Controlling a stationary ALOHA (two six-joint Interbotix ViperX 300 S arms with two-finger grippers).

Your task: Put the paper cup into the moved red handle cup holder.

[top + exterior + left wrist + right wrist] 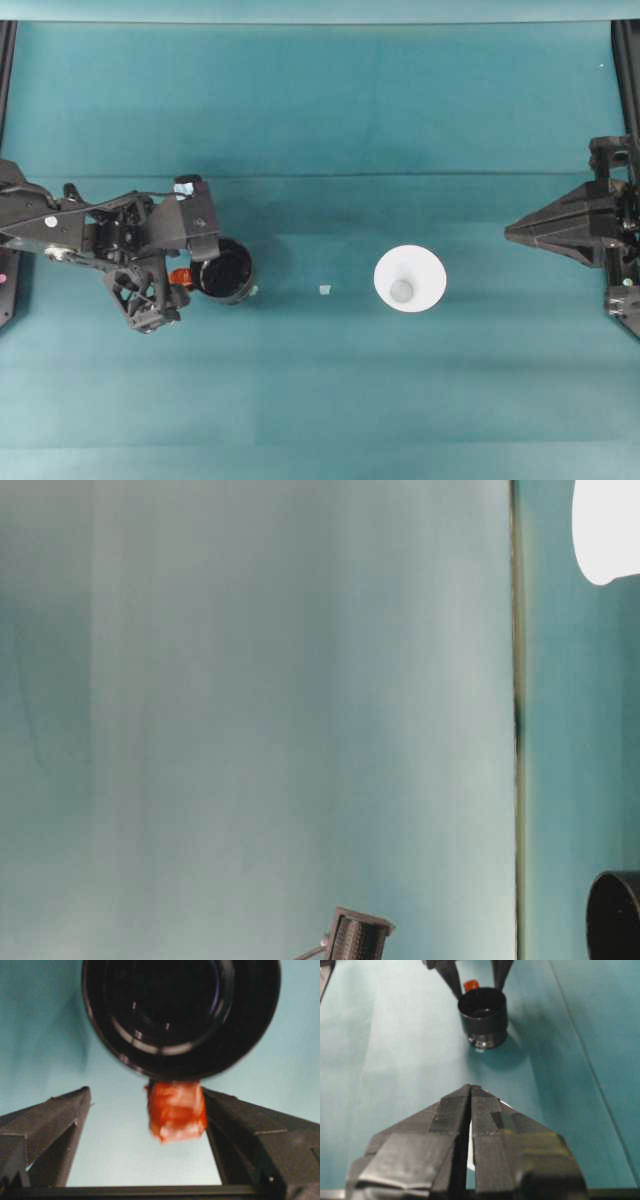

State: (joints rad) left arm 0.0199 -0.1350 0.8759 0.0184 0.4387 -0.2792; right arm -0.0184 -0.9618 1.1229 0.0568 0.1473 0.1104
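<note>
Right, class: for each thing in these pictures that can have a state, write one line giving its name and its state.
paper cup: upright, mouth up, empty, standing free on the table.
red handle cup holder: upright, empty, its red tab between the left end effector's fingers, not clamped.
left end effector: open, one finger on each side of the tab.
right end effector: shut, holding nothing, apart from the cup.

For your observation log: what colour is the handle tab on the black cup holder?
Red-orange; the handle tab shows best in the left wrist view.
</note>
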